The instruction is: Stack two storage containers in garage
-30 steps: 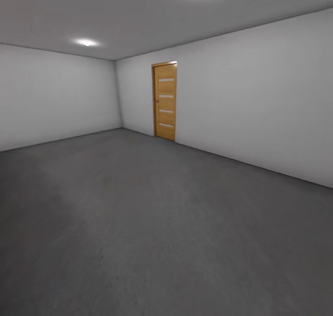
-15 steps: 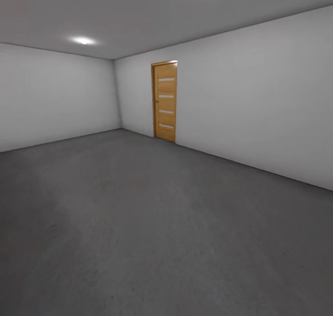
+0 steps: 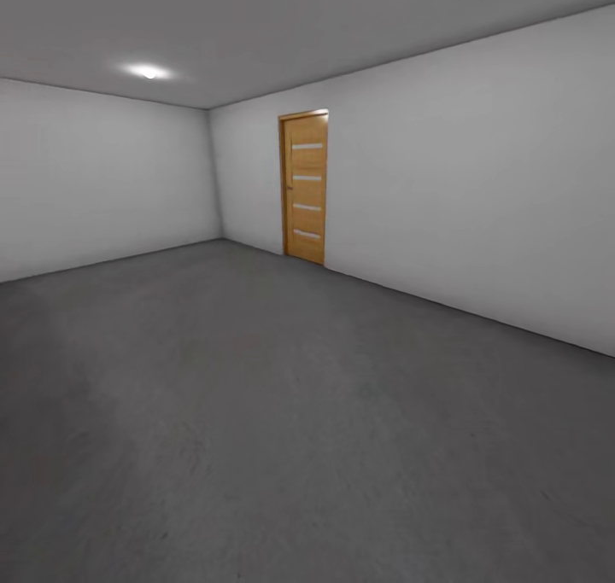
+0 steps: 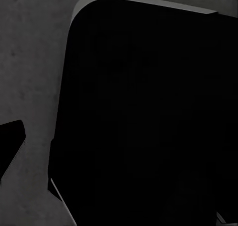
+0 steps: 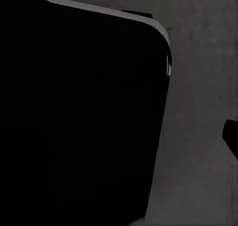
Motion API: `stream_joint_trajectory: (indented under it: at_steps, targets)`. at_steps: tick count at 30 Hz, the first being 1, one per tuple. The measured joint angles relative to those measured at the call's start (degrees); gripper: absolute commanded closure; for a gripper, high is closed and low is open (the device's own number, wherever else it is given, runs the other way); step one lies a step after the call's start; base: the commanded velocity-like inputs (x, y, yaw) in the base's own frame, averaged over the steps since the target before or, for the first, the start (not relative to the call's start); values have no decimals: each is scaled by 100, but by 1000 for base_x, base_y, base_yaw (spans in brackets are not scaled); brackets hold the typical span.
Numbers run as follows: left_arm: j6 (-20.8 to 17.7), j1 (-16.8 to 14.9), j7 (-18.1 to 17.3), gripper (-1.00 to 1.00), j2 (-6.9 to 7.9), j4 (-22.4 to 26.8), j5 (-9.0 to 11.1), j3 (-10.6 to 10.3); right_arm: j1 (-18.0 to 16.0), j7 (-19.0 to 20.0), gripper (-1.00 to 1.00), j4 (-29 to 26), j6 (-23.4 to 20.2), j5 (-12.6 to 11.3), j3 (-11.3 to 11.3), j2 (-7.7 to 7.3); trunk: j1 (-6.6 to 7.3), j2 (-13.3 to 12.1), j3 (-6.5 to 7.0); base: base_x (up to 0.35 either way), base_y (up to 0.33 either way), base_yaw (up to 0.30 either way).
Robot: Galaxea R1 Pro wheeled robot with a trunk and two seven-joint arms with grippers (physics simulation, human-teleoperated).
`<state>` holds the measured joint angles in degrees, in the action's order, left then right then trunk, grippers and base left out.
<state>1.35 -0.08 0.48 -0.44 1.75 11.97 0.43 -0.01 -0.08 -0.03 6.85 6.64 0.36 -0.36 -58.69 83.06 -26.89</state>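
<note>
Rolling slowly forward across the grey floor (image 3: 256, 412) toward the wooden door (image 3: 305, 187). No bins visible; probably light, stiff, best gripped by rims. Jaw state: cannot tell.

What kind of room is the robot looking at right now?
Probably a garage: a bare room with a dark grey concrete floor, plain white walls, a ceiling spotlight and a wooden door.
</note>
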Motion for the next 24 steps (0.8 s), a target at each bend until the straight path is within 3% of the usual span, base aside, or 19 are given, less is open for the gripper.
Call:
stream_joint_trajectory:
  at_steps: [24]
  targets:
    - [0,0,0,-100,-7,1,0,0,-1,0,-100,-5,15,19,9,-24,0,0,0,322,0,0]
